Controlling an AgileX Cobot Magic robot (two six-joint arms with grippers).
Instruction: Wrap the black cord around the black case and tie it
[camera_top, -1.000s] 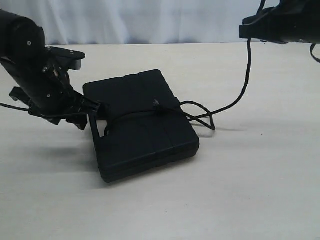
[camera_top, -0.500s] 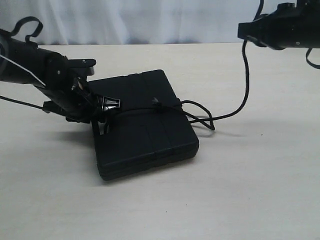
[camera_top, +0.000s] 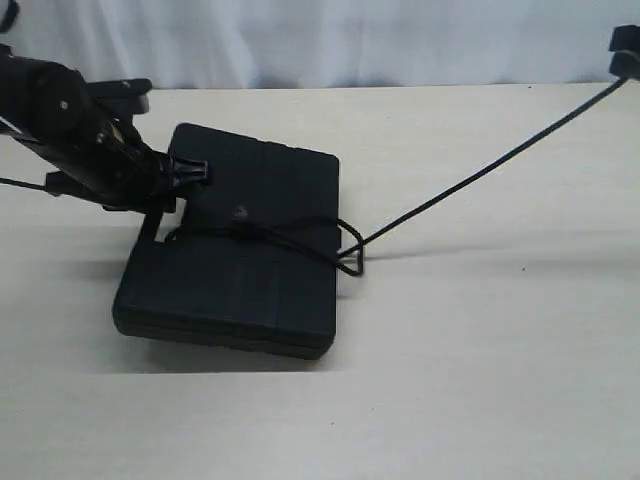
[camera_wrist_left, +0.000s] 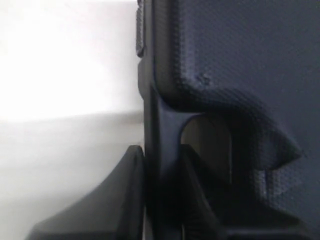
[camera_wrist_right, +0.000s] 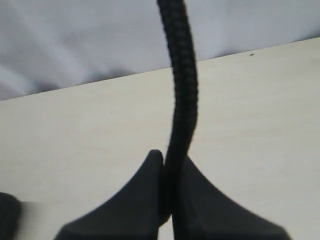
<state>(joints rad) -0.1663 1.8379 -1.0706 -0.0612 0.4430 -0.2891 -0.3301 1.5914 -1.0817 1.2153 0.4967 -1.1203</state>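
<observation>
The black case (camera_top: 240, 290) lies left of the table's middle, its handle cutout toward the left arm. My left gripper (camera_top: 190, 172) is shut on the case's handle bar; in the left wrist view the bar (camera_wrist_left: 162, 130) runs between the two fingers of this gripper (camera_wrist_left: 162, 167). The black cord (camera_top: 480, 170) crosses the case's top, loops at its right edge, then runs taut up to my right gripper (camera_top: 625, 55) at the frame's right edge. In the right wrist view the cord (camera_wrist_right: 181, 75) is pinched in the shut right gripper (camera_wrist_right: 170, 172).
The cream table (camera_top: 480, 380) stretches in front and to the right of the case. A white curtain (camera_top: 350, 40) closes off the back edge. The taut cord spans the air over the table's right half.
The left gripper closed on the case's handle and the case swung round and shifted left. The right gripper moved right, and the slack cord drew straight and taut.
</observation>
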